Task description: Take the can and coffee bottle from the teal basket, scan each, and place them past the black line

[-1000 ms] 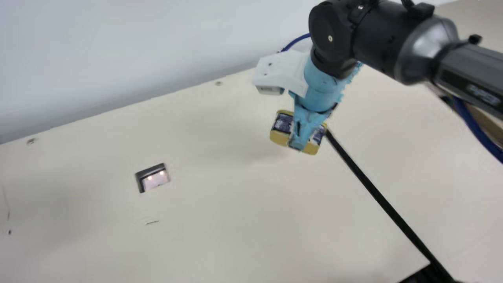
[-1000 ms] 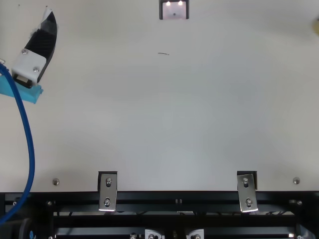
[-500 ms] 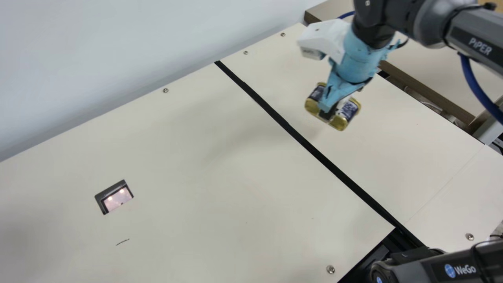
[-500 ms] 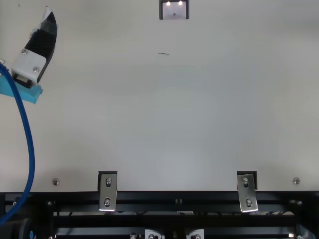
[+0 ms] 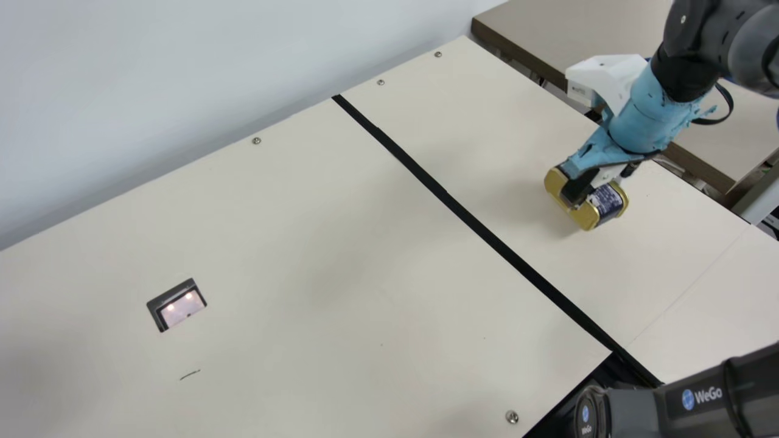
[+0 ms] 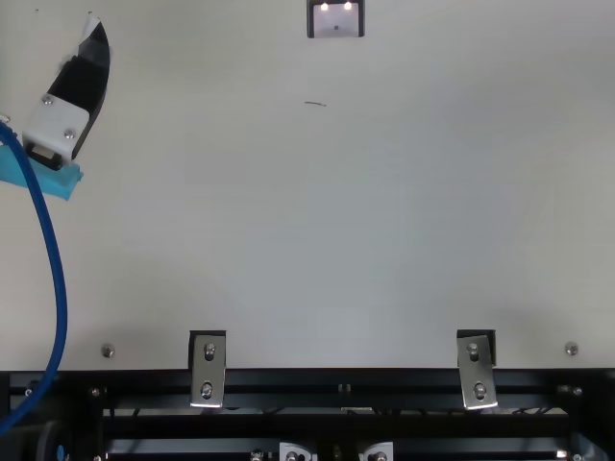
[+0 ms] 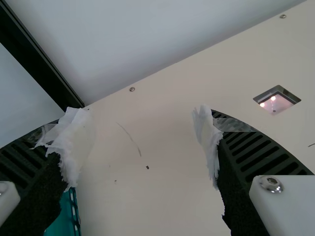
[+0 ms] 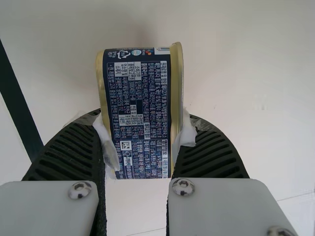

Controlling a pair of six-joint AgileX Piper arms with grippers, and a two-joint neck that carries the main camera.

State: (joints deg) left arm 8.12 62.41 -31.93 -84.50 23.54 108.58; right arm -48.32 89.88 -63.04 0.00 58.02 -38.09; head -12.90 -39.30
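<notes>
teal basket (image 7: 63, 219): mostly hidden, contents can't be made out
can (image 5: 607, 201): clamped in right gripper (image 5: 575, 193), past black line (image 5: 447, 197), over table (image 5: 341, 292), partly covered
left gripper (image 6: 81, 84): fingers apart, cut off in top view

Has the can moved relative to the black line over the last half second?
Yes. In the main view, the can, held in the right gripper, has moved farther from the black line, toward that view's right.
</notes>
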